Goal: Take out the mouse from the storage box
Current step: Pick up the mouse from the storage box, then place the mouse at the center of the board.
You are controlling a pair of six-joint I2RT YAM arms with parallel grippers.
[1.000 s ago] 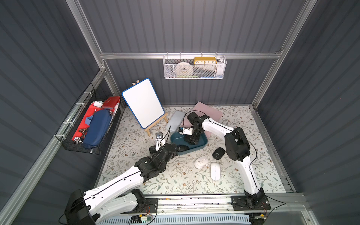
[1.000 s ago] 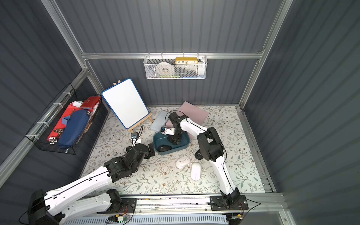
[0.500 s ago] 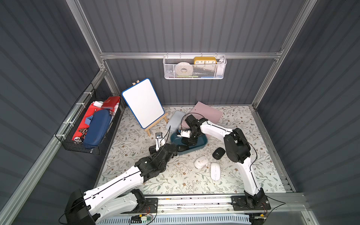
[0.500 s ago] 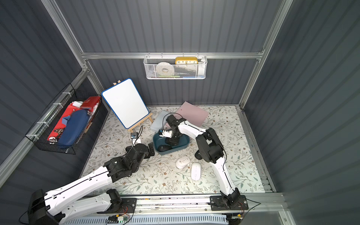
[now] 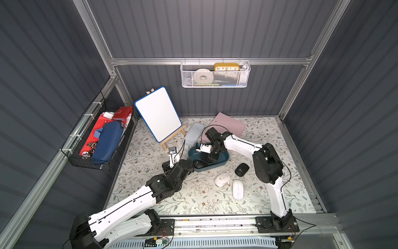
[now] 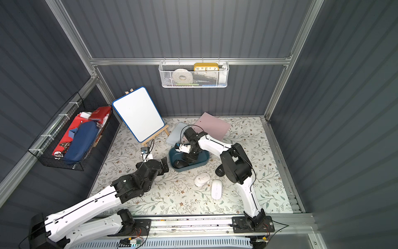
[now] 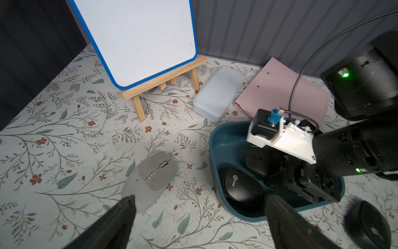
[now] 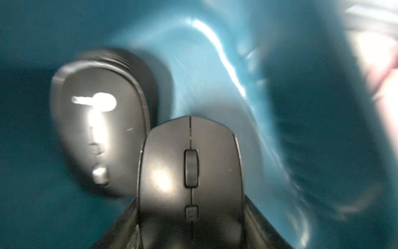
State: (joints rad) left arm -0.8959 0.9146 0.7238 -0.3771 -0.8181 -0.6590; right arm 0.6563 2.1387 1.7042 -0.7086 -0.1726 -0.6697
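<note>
Box: the teal box (image 5: pixel 223 160) (image 6: pixel 203 160) sits mid-table on the floral mat (image 5: pixel 193 200), and you see it in both top views.
Black mouse: your target, the black mouse (image 8: pixel 190 168) (image 7: pixel 258 158), is inside the box and half hidden under the right arm's wrist.
Right gripper: your right gripper (image 8: pixel 190 204) (image 5: pixel 212 158) reaches down into the box with one finger against each flank of the black mouse, so it is gripped. In the right wrist view the mouse is sharp while the box around it is smeared. You cannot tell whether it is off the box floor.
Logo mouse: a logo mouse (image 7: pixel 241 187) (image 5: pixel 199 164), also black, lies free in the box, just beside the gripped one.
Left gripper: your left gripper (image 7: pixel 200 198) is spread wide and holds nothing. It hangs well above the mat at the logo mouse's end of the box.
Grey mouse: a grey mouse (image 7: pixel 155 172) lies on the mat near one left finger, apart from the box.
Loose mice: a dark mouse (image 5: pixel 241 169) and two white mice (image 5: pixel 223 179) lie on the mat near the box, on its right-arm side.
Behind the box: a grey case (image 5: pixel 195 133) and a pink folder (image 5: pixel 230 125) lie near the back wall, with a whiteboard (image 5: pixel 158 114) on an easel beside them.
</note>
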